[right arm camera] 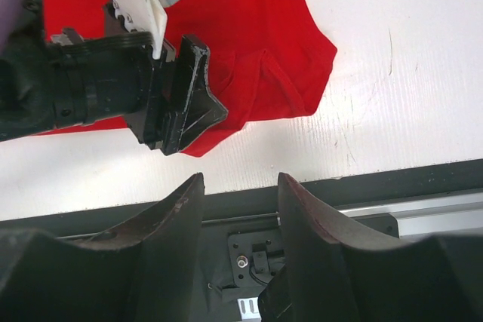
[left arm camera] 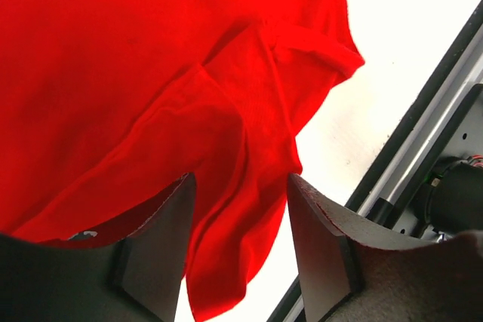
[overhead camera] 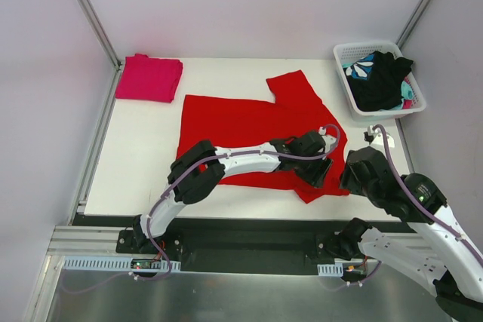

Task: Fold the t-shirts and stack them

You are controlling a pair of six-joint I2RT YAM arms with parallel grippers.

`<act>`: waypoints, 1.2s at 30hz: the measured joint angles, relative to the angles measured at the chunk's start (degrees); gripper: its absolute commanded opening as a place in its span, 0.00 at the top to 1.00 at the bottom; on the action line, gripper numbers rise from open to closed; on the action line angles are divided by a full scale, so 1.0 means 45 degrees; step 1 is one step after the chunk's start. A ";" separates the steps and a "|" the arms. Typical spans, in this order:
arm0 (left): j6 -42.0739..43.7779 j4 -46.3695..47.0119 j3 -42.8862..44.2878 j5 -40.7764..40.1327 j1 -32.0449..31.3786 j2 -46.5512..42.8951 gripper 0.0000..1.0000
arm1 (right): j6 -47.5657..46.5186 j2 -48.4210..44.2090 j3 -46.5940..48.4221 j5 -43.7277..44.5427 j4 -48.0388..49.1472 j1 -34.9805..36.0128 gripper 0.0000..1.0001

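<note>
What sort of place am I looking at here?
Probably a lab test booth: a white table enclosed by plain panels, two robot arms bolted at its edge, with a red shirt and laundry basket.

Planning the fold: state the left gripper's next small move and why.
Probably close the left gripper on the large bright red cloth t-shirt: its open jaws straddle a raised fold at the shirt's near right corner. The open right gripper hangs empty nearby.
</note>
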 measured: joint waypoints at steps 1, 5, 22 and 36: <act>-0.0024 -0.0005 0.0000 0.0000 -0.0015 0.0078 0.52 | 0.0000 -0.0005 0.0000 0.0000 -0.0029 0.0000 0.53; -0.0131 -0.0015 0.0005 0.0000 -0.0029 0.0204 0.67 | 0.0000 -0.0029 0.0000 -0.0005 -0.0053 0.0000 0.53; -0.0661 0.0078 0.0117 -0.0831 -0.0019 0.0204 1.00 | -0.0005 -0.0107 0.0000 -0.0253 -0.0136 0.0000 0.53; -0.2331 -0.0053 0.0243 -0.2997 0.0559 0.0204 1.00 | -0.0073 -0.0126 -0.0068 -0.0670 -0.0063 0.0000 0.53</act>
